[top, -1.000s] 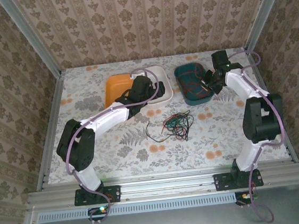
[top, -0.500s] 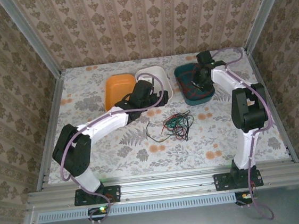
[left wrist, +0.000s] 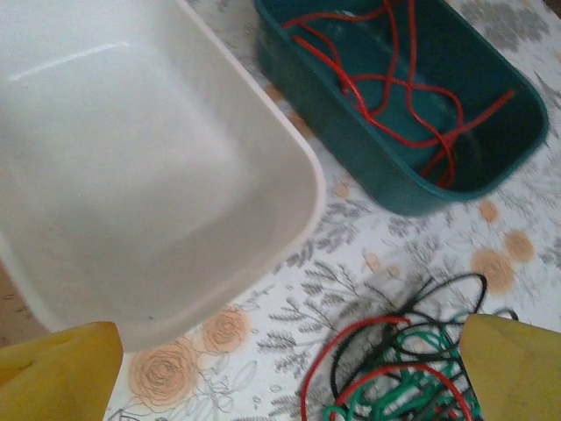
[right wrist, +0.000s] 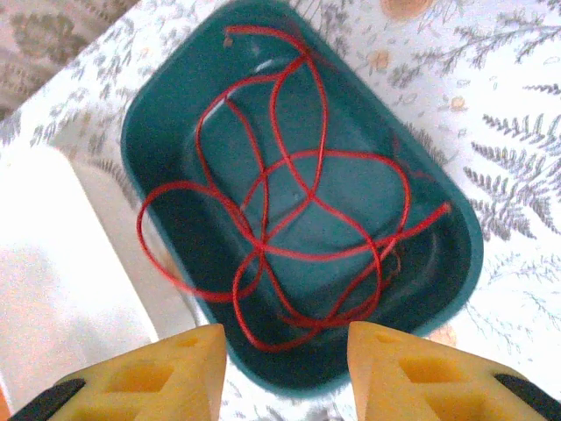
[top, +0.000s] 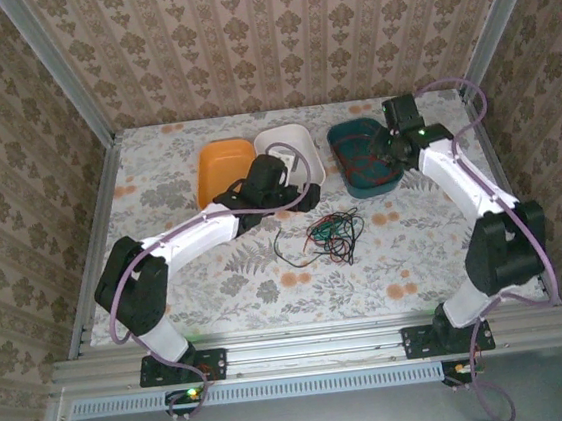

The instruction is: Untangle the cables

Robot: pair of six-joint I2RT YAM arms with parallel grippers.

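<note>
A tangle of thin red, black and green cables [top: 330, 232] lies on the flowered table, apart from both grippers. The same tangle [left wrist: 405, 368] sits at the lower right of the left wrist view. Loose red cables are coiled inside the teal bin [right wrist: 438, 263], which stands at the back right [top: 359, 188]. My left gripper [top: 283, 182] hovers by the white bin's near corner; its jaws [left wrist: 285, 386] are open and empty. My right gripper [top: 388, 151] hangs above the teal bin's right side, also open [right wrist: 285, 373] and holding nothing.
A white bin [top: 297, 140] and an orange bin [top: 218, 167] stand side by side at the back, left of the teal one. The white bin [left wrist: 131, 158] has nothing in it. Metal frame rails and patterned walls enclose the table on three sides.
The right arm has lifted its elbow and drawn its gripper a little back over the teal bin. The left gripper has edged slightly toward the near side. The tangle has not moved.
</note>
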